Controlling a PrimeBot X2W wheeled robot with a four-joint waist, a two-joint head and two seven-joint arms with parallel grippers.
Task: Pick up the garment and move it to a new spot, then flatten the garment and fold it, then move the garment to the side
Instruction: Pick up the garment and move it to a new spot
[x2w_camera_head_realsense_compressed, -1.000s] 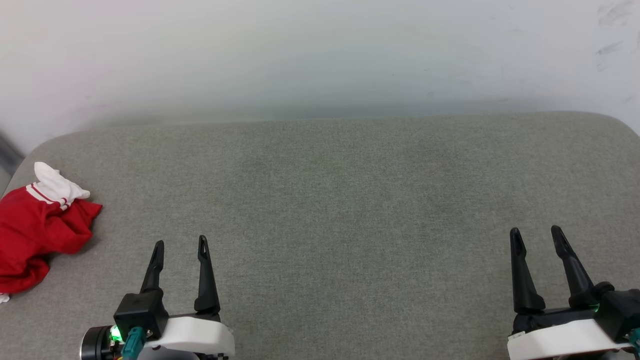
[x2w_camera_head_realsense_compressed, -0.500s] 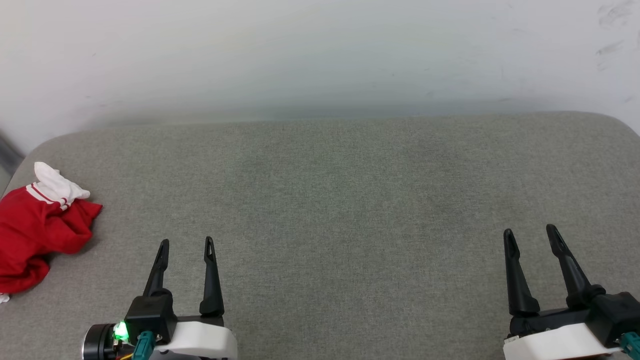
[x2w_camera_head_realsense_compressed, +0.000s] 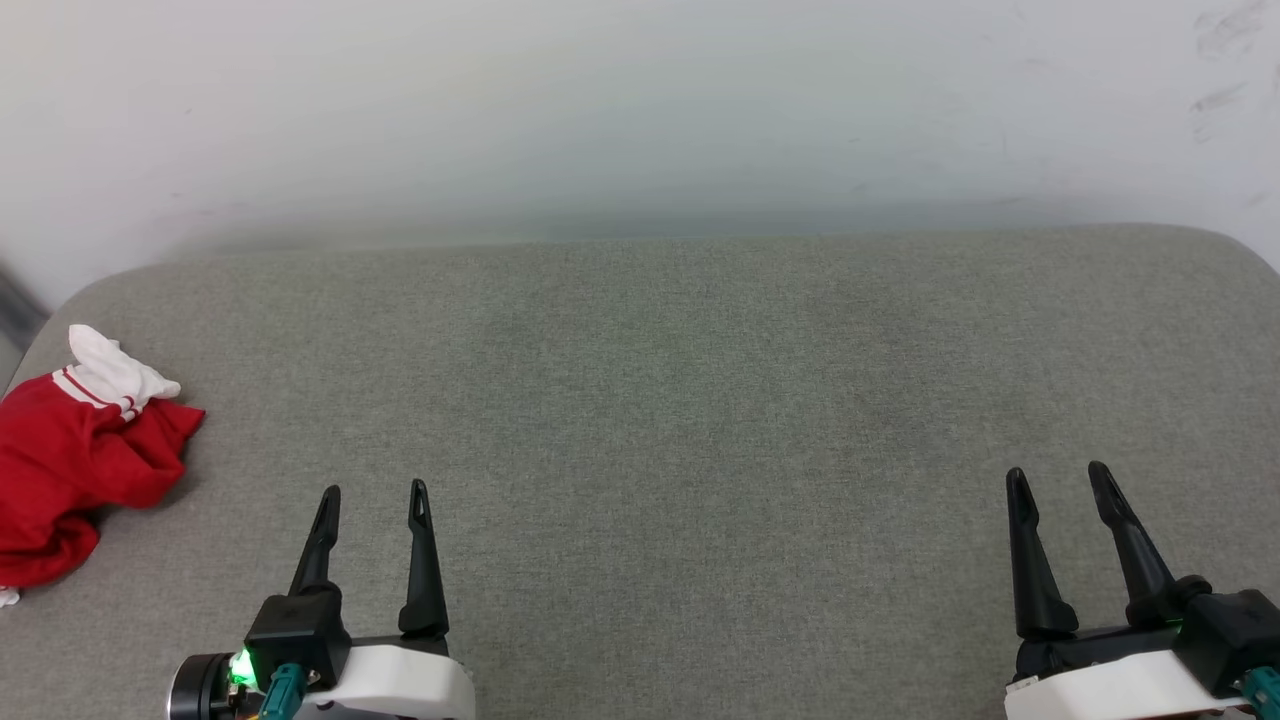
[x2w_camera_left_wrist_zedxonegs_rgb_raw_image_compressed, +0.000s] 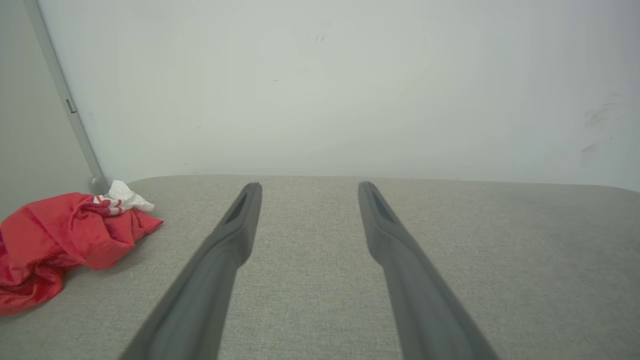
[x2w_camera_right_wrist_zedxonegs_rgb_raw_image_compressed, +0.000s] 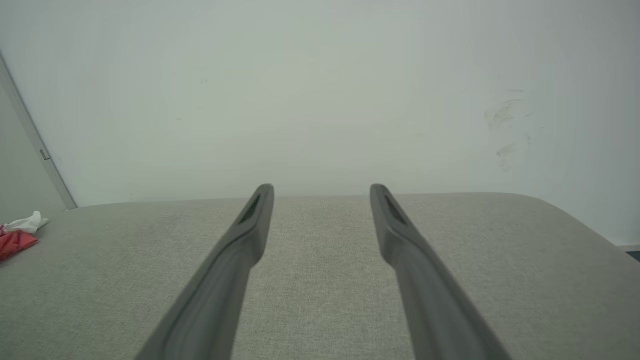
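Note:
The garment lies crumpled at the far left edge of the grey cushioned surface, red with a white sleeve and striped trim poking out on top. The left wrist view has the garment at its left side, and the right wrist view catches a small piece of the garment at its left border. My left gripper is open at the lower left, to the right of the garment and apart from it. My right gripper is open at the lower right, with nothing between its fingers.
A pale wall rises behind the cushioned surface. The surface's rounded corners sit at the back left and back right. A grey vertical strip runs down the wall near the garment's corner.
Both grippers have drawn back slightly toward the bottom of the head view, the left one also shifting a little right. The garment has not moved.

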